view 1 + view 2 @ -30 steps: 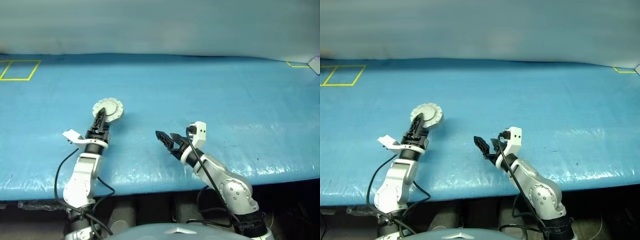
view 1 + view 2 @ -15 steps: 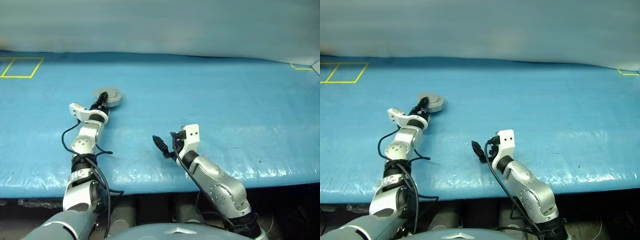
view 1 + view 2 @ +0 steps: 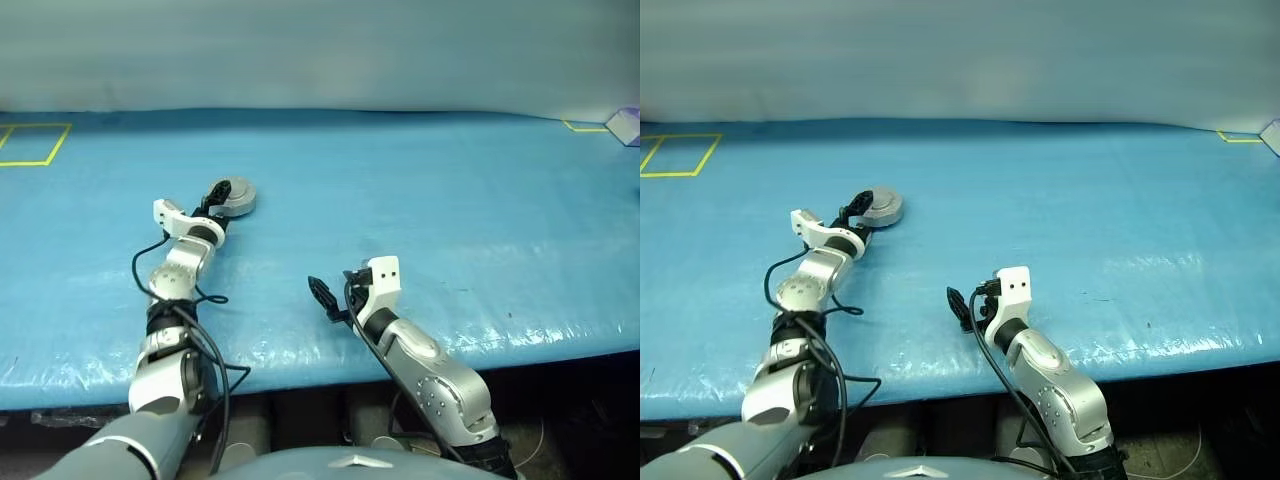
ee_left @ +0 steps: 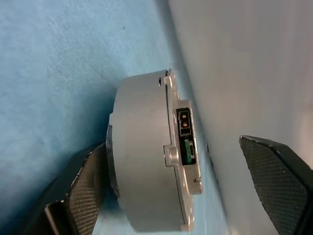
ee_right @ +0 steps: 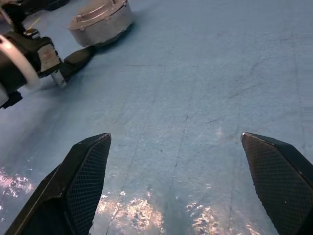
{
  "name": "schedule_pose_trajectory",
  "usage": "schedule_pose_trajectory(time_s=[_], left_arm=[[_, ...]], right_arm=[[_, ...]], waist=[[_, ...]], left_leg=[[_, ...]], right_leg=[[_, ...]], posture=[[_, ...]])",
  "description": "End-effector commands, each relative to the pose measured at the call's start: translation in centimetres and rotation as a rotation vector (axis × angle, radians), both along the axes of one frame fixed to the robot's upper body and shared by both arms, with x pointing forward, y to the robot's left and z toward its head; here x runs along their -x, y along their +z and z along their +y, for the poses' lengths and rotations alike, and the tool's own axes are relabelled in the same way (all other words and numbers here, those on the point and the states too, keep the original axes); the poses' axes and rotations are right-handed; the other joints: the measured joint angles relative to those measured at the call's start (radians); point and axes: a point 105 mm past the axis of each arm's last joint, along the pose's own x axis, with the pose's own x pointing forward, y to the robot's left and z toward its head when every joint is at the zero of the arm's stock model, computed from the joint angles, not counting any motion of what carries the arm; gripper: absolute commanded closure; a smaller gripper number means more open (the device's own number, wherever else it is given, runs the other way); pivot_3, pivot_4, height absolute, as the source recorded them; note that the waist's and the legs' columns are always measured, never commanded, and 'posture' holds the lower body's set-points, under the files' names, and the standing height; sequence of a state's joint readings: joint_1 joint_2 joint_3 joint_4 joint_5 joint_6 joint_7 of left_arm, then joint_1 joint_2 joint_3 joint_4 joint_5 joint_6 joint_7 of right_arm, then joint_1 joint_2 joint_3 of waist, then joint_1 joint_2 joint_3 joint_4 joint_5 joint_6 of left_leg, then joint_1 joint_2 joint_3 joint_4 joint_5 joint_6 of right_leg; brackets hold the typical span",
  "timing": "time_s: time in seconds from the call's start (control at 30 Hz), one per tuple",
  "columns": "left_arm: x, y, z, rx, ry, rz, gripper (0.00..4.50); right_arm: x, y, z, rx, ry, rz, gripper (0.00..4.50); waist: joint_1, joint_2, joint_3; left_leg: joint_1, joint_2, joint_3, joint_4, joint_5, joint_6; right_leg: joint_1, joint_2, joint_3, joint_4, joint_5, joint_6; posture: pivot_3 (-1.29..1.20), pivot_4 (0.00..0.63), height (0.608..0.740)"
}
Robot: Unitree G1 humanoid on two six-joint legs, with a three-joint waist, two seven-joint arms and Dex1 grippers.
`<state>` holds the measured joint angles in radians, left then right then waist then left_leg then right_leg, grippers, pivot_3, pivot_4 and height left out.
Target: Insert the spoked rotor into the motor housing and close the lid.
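The motor housing (image 3: 237, 195) is a round grey metal case lying flat on the blue table, far left of centre. Its lid (image 5: 100, 11) looks shut, flat on top with its plain notched rim up. The spoked rotor is hidden. My left gripper (image 3: 215, 199) reaches out to the housing and stands open. In the left wrist view the housing (image 4: 146, 156) sits between the spread fingers, one finger (image 4: 83, 191) close against its side and the other well clear. My right gripper (image 3: 322, 294) hovers open and empty over the near middle of the table, apart from the housing.
A blue sheet (image 3: 450, 200) covers the table, whose front edge runs just below my arms. A yellow taped square (image 3: 28, 144) marks the far left corner, and a small pale object (image 3: 628, 124) lies at the far right. A grey wall stands behind.
The left arm stretched forward and laid the housing, held tilted before, flat on the table. Its fingers have spread apart. The right gripper stayed about where it was.
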<state>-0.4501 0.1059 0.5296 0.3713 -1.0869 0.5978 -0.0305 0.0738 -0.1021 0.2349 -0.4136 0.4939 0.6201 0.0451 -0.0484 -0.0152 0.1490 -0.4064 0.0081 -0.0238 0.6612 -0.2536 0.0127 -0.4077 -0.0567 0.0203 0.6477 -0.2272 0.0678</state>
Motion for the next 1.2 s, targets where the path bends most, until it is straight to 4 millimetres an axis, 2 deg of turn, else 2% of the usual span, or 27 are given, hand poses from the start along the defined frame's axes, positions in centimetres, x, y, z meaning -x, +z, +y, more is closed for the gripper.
schedule_pose_trajectory(time_s=[0.03,0.1,0.2,0.3,0.37,0.43,0.53,0.63,0.73,0.9,1.03,1.2], left_arm=[[4.4,-3.1,-1.1,-0.044,-0.148,0.156,0.06],[6.7,-3.4,-0.8,-0.074,-0.186,0.17,0.06],[9.2,-2.5,-0.4,-0.217,-0.233,0.119,0.06],[11.0,-1.9,-0.9,-0.627,-0.316,0.033,0.06],[11.4,-2.0,-0.7,-0.865,-0.291,-0.017,0.06],[11.6,-1.4,-0.7,-0.995,-0.22,-0.125,0.06],[12.0,-1.2,-0.8,-1.136,-0.141,-0.207,0.06],[12.3,-1.7,-1.3,-1.276,-0.145,-0.259,0.06],[12.4,-1.8,-1.7,-1.384,-0.152,-0.325,0.06],[12.6,-1.6,-1.9,-1.368,-0.097,-0.365,0.06],[12.6,-1.8,-2.3,-1.348,-0.117,-0.389,0.06],[12.7,-1.8,-3.0,-1.297,-0.145,-0.409,0.06]], right_arm=[[0.0,1.6,0.2,-0.035,0.01,-0.052,0.0],[0.0,1.6,0.3,-0.059,0.015,-0.044,0.0],[-0.2,1.5,0.2,-0.024,0.042,-0.06,0.0],[-0.3,1.6,-0.1,0.055,0.084,-0.134,0.0],[-0.5,1.6,-0.4,0.143,0.095,-0.218,0.0],[-0.5,0.7,-0.6,0.281,0.146,-0.293,0.0],[-0.1,-0.5,-1.0,0.377,0.204,-0.341,0.0],[0.2,-1.0,-1.3,0.415,0.219,-0.382,0.0],[0.1,-1.2,-1.9,0.376,0.171,-0.366,0.0],[-0.2,-1.0,-2.7,0.296,0.064,-0.337,0.0],[-0.9,-0.8,-3.4,0.228,-0.042,-0.31,0.0],[-0.5,-0.9,-2.7,0.227,-0.015,-0.314,0.0]], waist=[[0.006,0.002,-0.001],[0.008,0.003,-0.002],[0.012,0.004,-0.003],[0.012,0.004,-0.003],[0.015,0.005,-0.003],[0.021,0.004,-0.003],[0.028,0.002,-0.003],[0.038,0.002,-0.003],[0.04,0.002,-0.003],[0.038,0.002,-0.003],[0.037,0.002,-0.002],[0.037,0.002,-0.002]], left_leg=[[0.002,0.0,0.0,0.0,0.0,0.0],[0.009,0.0,0.0,-0.001,0.0,0.0],[0.016,0.002,0.0,-0.001,-0.001,0.001],[0.02,0.002,0.002,-0.001,0.0,0.001],[0.023,0.002,0.004,-0.002,-0.001,0.0],[0.023,0.002,0.006,-0.004,-0.001,0.0],[0.021,0.002,0.008,-0.006,-0.001,0.001],[0.011,0.0,0.008,-0.006,0.0,0.0],[0.009,0.0,0.007,-0.006,0.0,0.001],[0.009,0.003,0.008,-0.005,-0.001,0.002],[0.01,0.004,0.008,-0.004,-0.001,0.002],[0.009,0.004,0.008,-0.004,-0.001,0.002]], right_leg=[[0.001,0.0,0.0,0.001,0.0,0.0],[0.008,0.0,0.0,0.0,-0.001,-0.002],[0.014,-0.001,-0.001,-0.002,-0.005,-0.008],[0.014,-0.002,-0.001,-0.003,-0.005,-0.008],[0.015,-0.003,0.001,-0.004,-0.005,-0.008],[0.014,-0.005,0.002,-0.004,-0.005,-0.008],[0.011,-0.005,0.002,-0.005,-0.005,-0.009],[0.006,-0.003,0.002,-0.005,-0.004,-0.011],[0.005,-0.002,0.0,-0.005,-0.004,-0.011],[0.006,-0.003,0.0,-0.005,-0.004,-0.01],[0.006,-0.003,0.0,-0.005,-0.004,-0.009],[0.006,-0.003,0.0,-0.005,-0.004,-0.01]], posture=[[0.0,0.15,0.74],[0.0,0.15,0.74],[0.0,0.15,0.74],[0.0,0.15,0.74],[0.0,0.15,0.74],[0.0,0.15,0.74],[0.0,0.15,0.74],[0.0,0.15,0.74],[0.0,0.15,0.74],[0.0,0.15,0.74],[0.0,0.15,0.74],[0.0,0.15,0.74]])
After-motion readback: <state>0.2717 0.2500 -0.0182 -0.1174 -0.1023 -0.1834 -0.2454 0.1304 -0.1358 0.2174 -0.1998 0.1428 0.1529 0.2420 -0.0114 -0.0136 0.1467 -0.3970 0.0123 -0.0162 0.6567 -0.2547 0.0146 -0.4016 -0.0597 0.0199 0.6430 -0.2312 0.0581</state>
